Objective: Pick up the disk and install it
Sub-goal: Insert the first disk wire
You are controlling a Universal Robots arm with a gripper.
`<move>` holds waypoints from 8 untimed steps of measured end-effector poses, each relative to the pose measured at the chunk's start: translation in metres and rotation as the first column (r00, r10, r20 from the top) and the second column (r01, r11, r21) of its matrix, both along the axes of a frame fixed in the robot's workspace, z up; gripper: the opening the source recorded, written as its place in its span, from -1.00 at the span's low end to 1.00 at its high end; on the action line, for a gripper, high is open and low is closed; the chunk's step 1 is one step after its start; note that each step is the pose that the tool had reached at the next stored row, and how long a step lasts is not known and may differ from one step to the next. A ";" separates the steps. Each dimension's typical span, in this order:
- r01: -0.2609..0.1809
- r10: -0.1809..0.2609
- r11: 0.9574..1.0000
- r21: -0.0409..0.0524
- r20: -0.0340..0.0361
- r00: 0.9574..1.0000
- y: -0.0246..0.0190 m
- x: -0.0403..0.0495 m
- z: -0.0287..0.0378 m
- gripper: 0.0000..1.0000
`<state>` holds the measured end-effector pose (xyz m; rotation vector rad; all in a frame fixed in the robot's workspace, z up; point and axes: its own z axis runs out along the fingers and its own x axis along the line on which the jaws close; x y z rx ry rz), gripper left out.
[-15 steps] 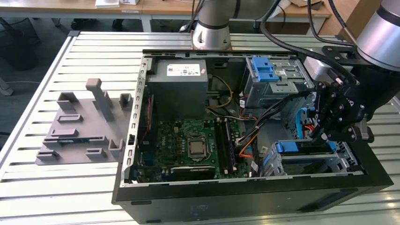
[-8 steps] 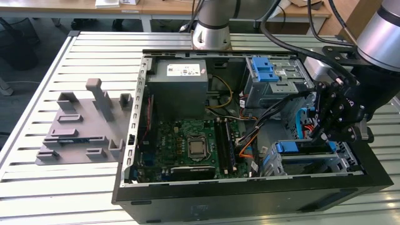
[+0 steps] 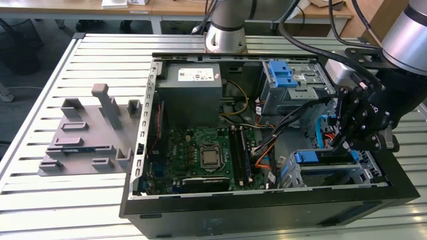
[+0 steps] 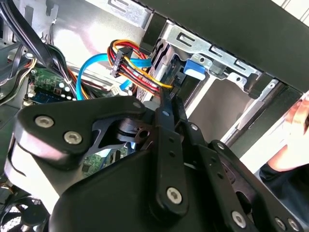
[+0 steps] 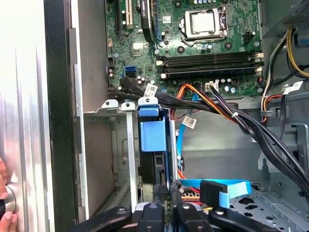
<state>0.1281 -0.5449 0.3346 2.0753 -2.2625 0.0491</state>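
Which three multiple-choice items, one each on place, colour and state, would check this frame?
1. Where is the disk?
A. on the grey plate beside the case
B. in a slot of the drive cage
C. flat on the motherboard

2. What colour is the disk's carrier tab?
A. red
B. blue
C. green

3. How is the computer case?
A. side open
B. side panel shut
C. standing upright

Answers:
1 B: the first wrist view shows the disk standing between the walls of the drive cage.
2 B: the carrier tab on its edge is blue.
3 A: the computer case lies on its side, with the motherboard in plain sight.
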 end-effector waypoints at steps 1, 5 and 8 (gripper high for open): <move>0.000 0.000 1.000 0.000 0.000 1.000 0.0000 0.0000 0.0002 -0.66; 0.000 0.000 1.000 0.003 0.000 1.000 0.0000 0.0003 0.0004 -0.66; 0.003 -0.003 1.000 0.006 -0.001 1.000 -0.0002 0.0009 0.0000 -0.66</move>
